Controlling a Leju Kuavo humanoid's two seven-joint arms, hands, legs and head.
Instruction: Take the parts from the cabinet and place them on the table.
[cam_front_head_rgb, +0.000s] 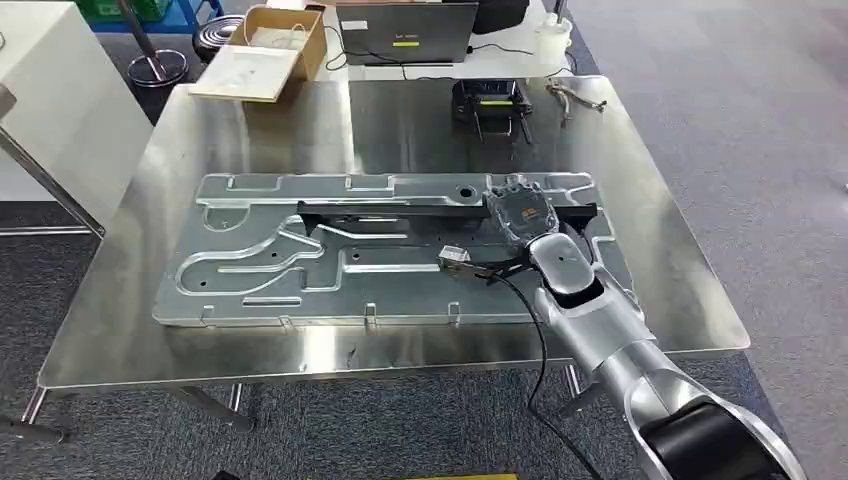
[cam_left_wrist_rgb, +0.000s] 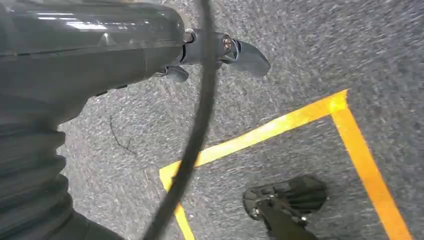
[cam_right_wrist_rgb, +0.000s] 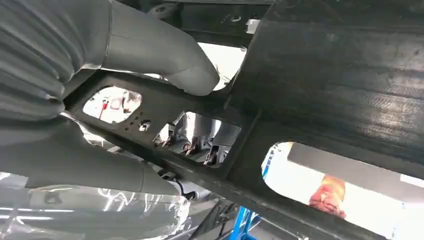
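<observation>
Steel table (cam_front_head_rgb: 120, 330) carries large stamped metal panel (cam_front_head_rgb: 260, 270), lying flat. Black bar (cam_front_head_rgb: 400, 208) is held lengthwise above panel's upper half. Right hand (cam_front_head_rgb: 520, 212) grips bar's right end; thumb (cam_right_wrist_rgb: 165, 55) presses on bar's black frame. Left hand (cam_left_wrist_rgb: 220, 52) hangs over grey carpet (cam_left_wrist_rgb: 310, 50), fingers apart, holding nothing.

The black frame part (cam_front_head_rgb: 400, 208), long and flat with cut-out openings, is held lengthwise above the stamped metal panel (cam_front_head_rgb: 300, 270). The panel rests flat on the steel table (cam_front_head_rgb: 400, 110).
</observation>
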